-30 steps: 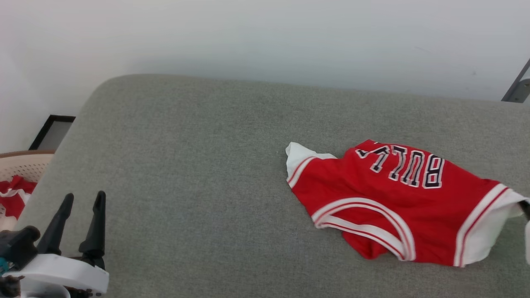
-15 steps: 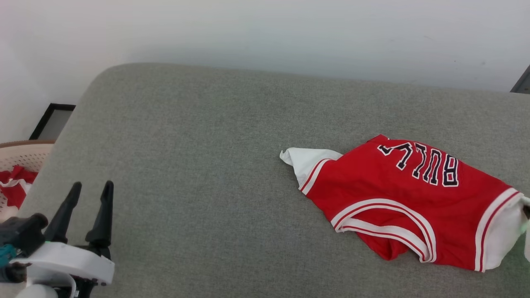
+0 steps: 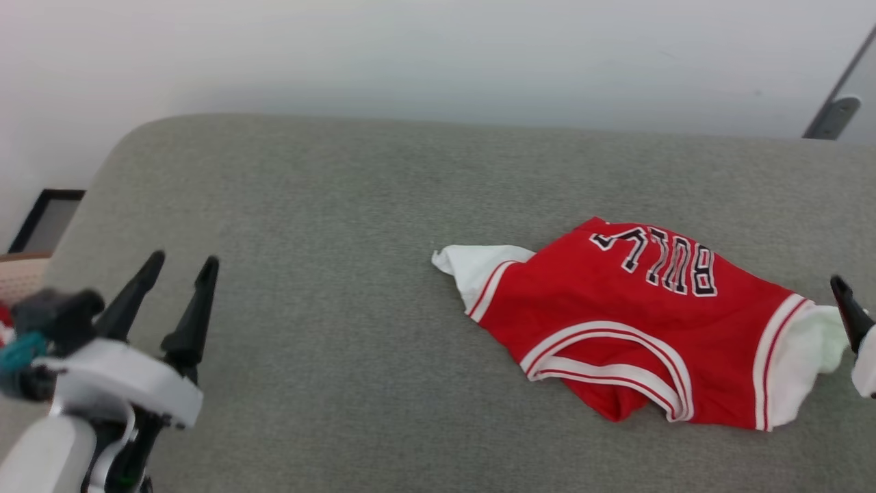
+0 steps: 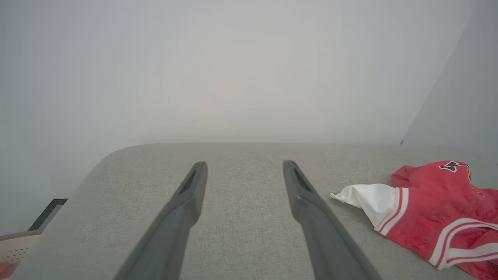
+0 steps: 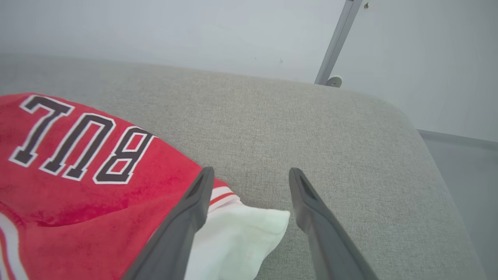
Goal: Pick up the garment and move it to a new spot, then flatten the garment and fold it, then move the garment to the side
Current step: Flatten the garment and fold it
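The garment point(image 3: 616, 322) is a red jersey with white sleeves and upside-down black "BULLS" lettering, lying crumpled on the right half of the grey padded surface point(image 3: 328, 205). My right gripper point(image 5: 252, 171) is open, low over the surface at the garment's right end. The white sleeve point(image 5: 237, 233) lies loose between its fingers, and one finger point(image 3: 847, 309) shows at the head view's right edge. My left gripper point(image 3: 183, 261) hovers open and empty over the surface's left part. From the left wrist view point(image 4: 244, 165) the garment point(image 4: 432, 210) lies well off to its right.
A beige basket point(image 3: 20, 270) sits beyond the surface's left edge, by a black frame point(image 3: 44, 219) on the floor. A metal post point(image 5: 336, 42) stands behind the far right corner. The surface's rounded right edge point(image 5: 428, 155) is close to my right gripper.
My right gripper has opened and let go of the white sleeve, which now rests on the surface. The head camera has shifted. My left gripper sits higher in the view.
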Robot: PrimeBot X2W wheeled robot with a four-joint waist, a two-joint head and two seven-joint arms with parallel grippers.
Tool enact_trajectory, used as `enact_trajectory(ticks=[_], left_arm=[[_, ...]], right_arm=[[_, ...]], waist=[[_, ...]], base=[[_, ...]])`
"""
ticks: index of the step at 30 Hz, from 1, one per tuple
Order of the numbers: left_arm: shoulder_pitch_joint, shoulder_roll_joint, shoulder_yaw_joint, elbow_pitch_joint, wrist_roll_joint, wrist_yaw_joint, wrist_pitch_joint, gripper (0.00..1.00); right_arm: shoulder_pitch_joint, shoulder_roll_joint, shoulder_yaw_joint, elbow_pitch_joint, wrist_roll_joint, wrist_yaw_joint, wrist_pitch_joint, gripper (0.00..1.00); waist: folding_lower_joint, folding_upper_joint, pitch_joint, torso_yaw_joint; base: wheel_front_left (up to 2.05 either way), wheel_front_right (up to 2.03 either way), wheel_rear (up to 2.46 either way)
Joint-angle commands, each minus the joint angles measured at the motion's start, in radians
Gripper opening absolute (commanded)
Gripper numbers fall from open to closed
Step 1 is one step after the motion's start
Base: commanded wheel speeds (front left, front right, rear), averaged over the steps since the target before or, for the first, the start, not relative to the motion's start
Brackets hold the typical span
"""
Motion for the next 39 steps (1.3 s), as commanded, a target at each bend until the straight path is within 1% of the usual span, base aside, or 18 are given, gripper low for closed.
enact_trajectory(ticks=[1,6,11,15,19,22,24,27,28,30,39], left_arm=[[-0.033,0.005,-0.011,-0.010,0.003,-0.009,0.026,1.00],[-0.125,0.024,-0.058,-0.016,0.013,-0.026,0.129,1.00],[-0.215,0.034,-0.091,-0.006,-0.008,-0.040,0.243,1.00],[-0.276,0.040,-0.114,-0.003,-0.029,-0.044,0.332,1.00],[-0.341,0.035,-0.152,0.021,-0.056,-0.056,0.438,1.00],[-0.387,0.028,-0.181,0.056,-0.079,-0.064,0.524,1.00],[-0.411,0.010,-0.202,0.087,-0.099,-0.056,0.584,1.00],[-0.442,-0.002,-0.224,0.134,-0.122,-0.034,0.678,1.00],[-0.454,-0.005,-0.233,0.144,-0.123,-0.033,0.704,1.00],[-0.476,-0.004,-0.242,0.160,-0.125,-0.033,0.737,1.00],[-0.530,-0.054,-0.270,0.258,-0.148,0.010,0.833,1.00]], right_arm=[[0.006,0.011,-0.007,-0.023,-0.011,-0.001,-0.037,1.00],[0.031,0.069,-0.039,-0.116,-0.049,-0.001,-0.159,1.00],[0.069,0.155,-0.085,-0.228,-0.126,-0.001,-0.269,1.00],[0.103,0.230,-0.123,-0.303,-0.183,-0.001,-0.326,1.00],[0.133,0.291,-0.152,-0.354,-0.218,-0.001,-0.349,1.00],[0.147,0.323,-0.154,-0.381,-0.240,-0.001,-0.356,1.00],[0.154,0.340,-0.157,-0.392,-0.250,-0.001,-0.359,1.00],[0.162,0.364,-0.156,-0.402,-0.260,-0.001,-0.362,1.00],[0.163,0.368,-0.157,-0.404,-0.262,-0.001,-0.364,1.00],[0.161,0.378,-0.159,-0.406,-0.264,-0.001,-0.364,1.00],[0.149,0.403,-0.156,-0.407,-0.275,-0.001,-0.374,1.00]], waist=[[0.0000,-0.0001,0.007,-0.030],[0.0000,-0.0001,0.022,-0.085],[0.0000,-0.0001,0.042,-0.146],[0.0000,-0.0001,0.066,-0.193],[0.0000,-0.0001,0.095,-0.229],[0.0000,-0.0001,0.117,-0.254],[0.0000,-0.0001,0.129,-0.268],[0.0000,-0.0001,0.145,-0.288],[0.0000,-0.0001,0.151,-0.294],[0.0000,-0.0001,0.162,-0.305],[0.0000,-0.0001,0.207,-0.335]], base=[[0.00,0.00,0.00],[0.00,0.00,0.00],[0.00,0.00,0.00],[0.00,0.00,0.00],[0.00,0.00,0.00],[0.00,0.00,0.00],[0.00,0.00,0.00],[0.00,0.00,0.00],[0.00,0.00,0.00],[0.00,0.00,0.00],[0.00,0.00,0.00]])
